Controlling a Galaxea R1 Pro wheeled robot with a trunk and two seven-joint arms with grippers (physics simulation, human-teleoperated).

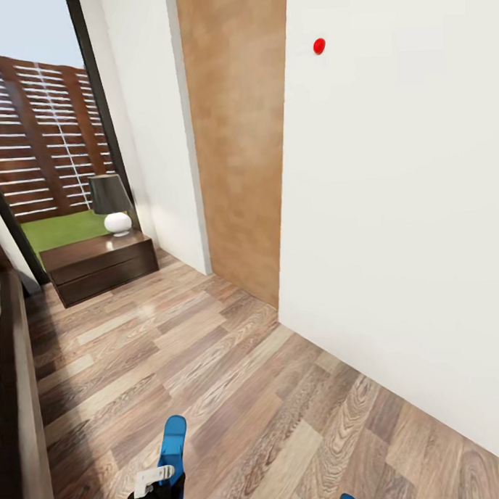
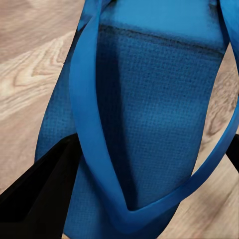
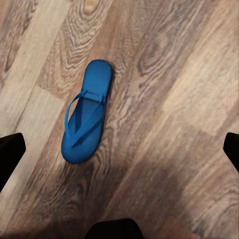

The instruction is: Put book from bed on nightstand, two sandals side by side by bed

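Blue fills my left wrist camera — one sandal (image 2: pixel 149 114) sits right at my left tool (image 1: pixel 160 489), a dark finger (image 2: pixel 35 199) beside its sole, though I cannot tell whether the tool is closed on it. I judge it light, floppy foam, best pinched across the stiff sole edge rather than by the thin straps. Further right, the second sandal (image 3: pixel 85 112) lies flat on the wood floor (image 3: pixel 169 64) beneath my right tool (image 3: pixel 119 149), spread wide and empty. No readable brand or lettering anywhere.

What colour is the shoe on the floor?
Bright blue. The sandal shows best in the right wrist view, lying flat on the wood floor.
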